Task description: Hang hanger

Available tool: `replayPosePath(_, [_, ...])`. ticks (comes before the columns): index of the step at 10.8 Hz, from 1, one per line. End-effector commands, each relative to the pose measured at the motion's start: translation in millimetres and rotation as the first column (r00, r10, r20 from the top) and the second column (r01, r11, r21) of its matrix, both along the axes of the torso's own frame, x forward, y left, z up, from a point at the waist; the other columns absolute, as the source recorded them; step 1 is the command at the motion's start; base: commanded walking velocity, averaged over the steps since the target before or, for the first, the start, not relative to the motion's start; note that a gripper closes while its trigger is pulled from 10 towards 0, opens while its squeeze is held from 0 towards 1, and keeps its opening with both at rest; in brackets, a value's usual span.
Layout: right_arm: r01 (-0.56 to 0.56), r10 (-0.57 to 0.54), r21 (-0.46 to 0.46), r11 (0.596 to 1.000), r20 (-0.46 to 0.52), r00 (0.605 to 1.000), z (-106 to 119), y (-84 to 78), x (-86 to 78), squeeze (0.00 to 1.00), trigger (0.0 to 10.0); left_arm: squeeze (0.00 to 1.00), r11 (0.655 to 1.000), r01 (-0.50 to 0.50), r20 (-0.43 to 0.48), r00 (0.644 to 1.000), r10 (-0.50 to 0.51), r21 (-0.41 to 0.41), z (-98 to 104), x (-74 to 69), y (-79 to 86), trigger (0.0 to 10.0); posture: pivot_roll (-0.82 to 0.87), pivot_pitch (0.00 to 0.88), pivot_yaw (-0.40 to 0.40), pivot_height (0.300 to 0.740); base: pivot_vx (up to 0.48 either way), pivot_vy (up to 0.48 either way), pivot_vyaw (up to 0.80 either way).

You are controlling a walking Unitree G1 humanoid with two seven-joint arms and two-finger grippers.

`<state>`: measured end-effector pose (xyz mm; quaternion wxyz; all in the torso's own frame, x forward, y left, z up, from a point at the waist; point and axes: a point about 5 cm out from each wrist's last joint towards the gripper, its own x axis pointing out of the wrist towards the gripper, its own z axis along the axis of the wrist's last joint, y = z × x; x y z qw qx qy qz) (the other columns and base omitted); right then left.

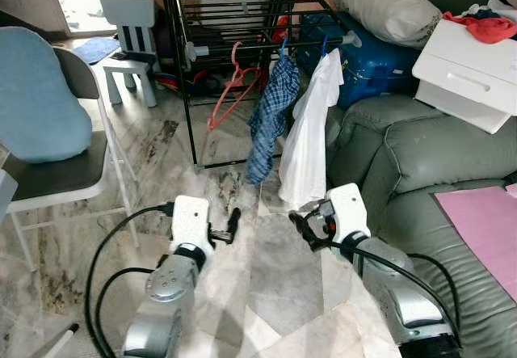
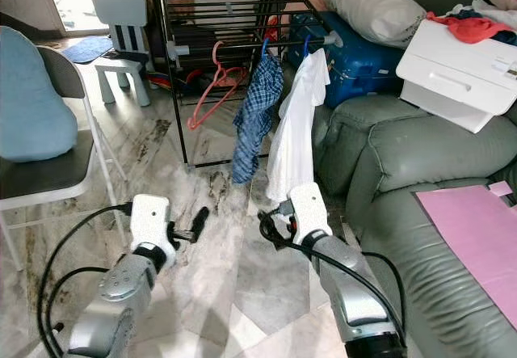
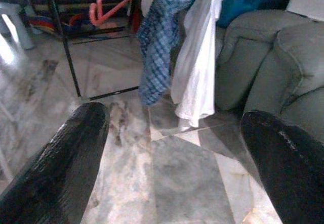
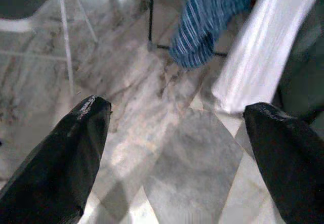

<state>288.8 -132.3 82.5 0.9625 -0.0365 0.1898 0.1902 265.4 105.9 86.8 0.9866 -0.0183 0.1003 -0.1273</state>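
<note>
Upper centre of frame, the pink hanger (image 1: 234,87) hangs on the rack (image 1: 242,18). Both my left gripper (image 3: 172,148) and right gripper (image 4: 177,148) gape wide, carrying nothing. Risk: reaching in could snag the 2 hung garments.

Pink hanger (image 1: 234,83); blue plaid shirt (image 1: 271,115); white shirt (image 1: 311,140).

Our left end effector (image 3: 172,168) over the marble floor (image 3: 167,178), facing the drying rack.

We see its two black fingers (image 3: 61,168) spread wide apart with nothing between them. Beyond them a blue checked shirt (image 3: 162,37) and a white shirt (image 3: 197,62) hang side by side, touching. A red hanger (image 3: 109,6) hangs on the black rack (image 3: 63,42), and a grey-green sofa (image 3: 273,57) stands just beside the white shirt.
</note>
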Motion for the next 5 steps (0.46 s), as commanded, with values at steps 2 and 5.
replayPosePath(2, [0.035,-0.035,-0.006,0.999,0.021,0.999,7.6,-2.9,9.9,0.0,10.0,0.0,0.999,0.031,0.016,0.999,-0.031,-0.005,4.7,7.4,-4.5,10.0,-0.09,0.0,-0.004,0.74,0.0,0.0,0.0])
replayPosePath(5, [0.038,-0.038,0.01,0.999,0.005,0.999,0.4,4.4,3.5,0.0,10.0,0.0,0.999,0.048,0.015,0.999,-0.048,0.01,4.4,9.1,-0.9,10.0,-0.09,0.0,0.014,0.74,0.0,-0.169,0.0])
